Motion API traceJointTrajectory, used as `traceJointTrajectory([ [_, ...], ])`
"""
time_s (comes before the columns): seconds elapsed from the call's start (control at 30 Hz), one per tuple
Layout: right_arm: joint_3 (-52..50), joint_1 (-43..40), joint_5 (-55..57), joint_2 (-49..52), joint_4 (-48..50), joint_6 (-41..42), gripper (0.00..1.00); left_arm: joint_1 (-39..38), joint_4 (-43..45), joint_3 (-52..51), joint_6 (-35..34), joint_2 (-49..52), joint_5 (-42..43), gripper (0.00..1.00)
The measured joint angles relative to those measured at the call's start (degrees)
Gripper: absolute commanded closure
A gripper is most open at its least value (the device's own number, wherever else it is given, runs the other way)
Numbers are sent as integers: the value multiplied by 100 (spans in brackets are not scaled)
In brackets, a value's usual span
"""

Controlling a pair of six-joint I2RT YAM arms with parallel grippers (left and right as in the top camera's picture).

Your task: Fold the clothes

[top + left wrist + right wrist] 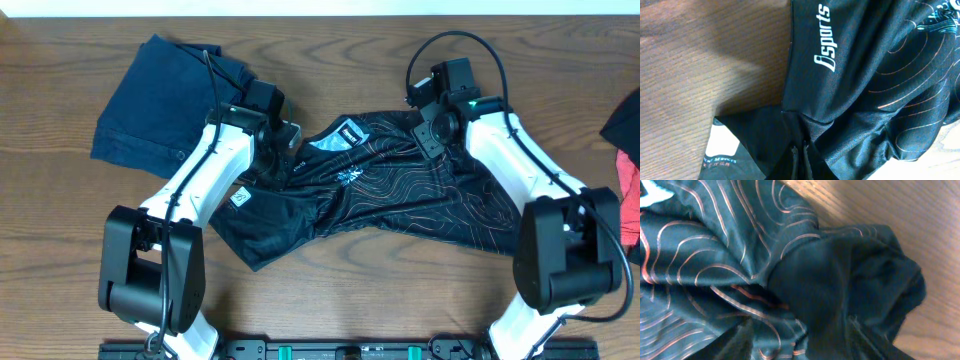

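The clothes, a black jersey (400,205) with thin orange contour lines, lie crumpled across the middle of the table. My left gripper (288,140) is at the jersey's upper left. In the left wrist view that gripper (801,156) is shut on a fold of the jersey (865,75), just below white "sports" lettering (824,39). My right gripper (432,135) is over the jersey's upper right corner. In the right wrist view it (802,340) stands open, its fingers (740,340) wide apart with bunched jersey fabric (840,280) lying between them.
A navy denim garment (165,100) lies at the back left, just behind the left arm. A red garment (630,195) with something dark above it sits at the right edge. Bare wooden table (330,300) runs along the front. A white tag (722,142) shows on the jersey.
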Motion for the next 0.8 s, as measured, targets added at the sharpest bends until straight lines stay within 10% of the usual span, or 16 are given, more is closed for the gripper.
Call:
traceJointTrajectory([
  [0.27,-2,0,306,389,186,-70,99,0,-2,0,0,0,0,94],
  [0.8,-9,-136,608,-654,492,487,99,0,44,0,0,-101,0,94],
])
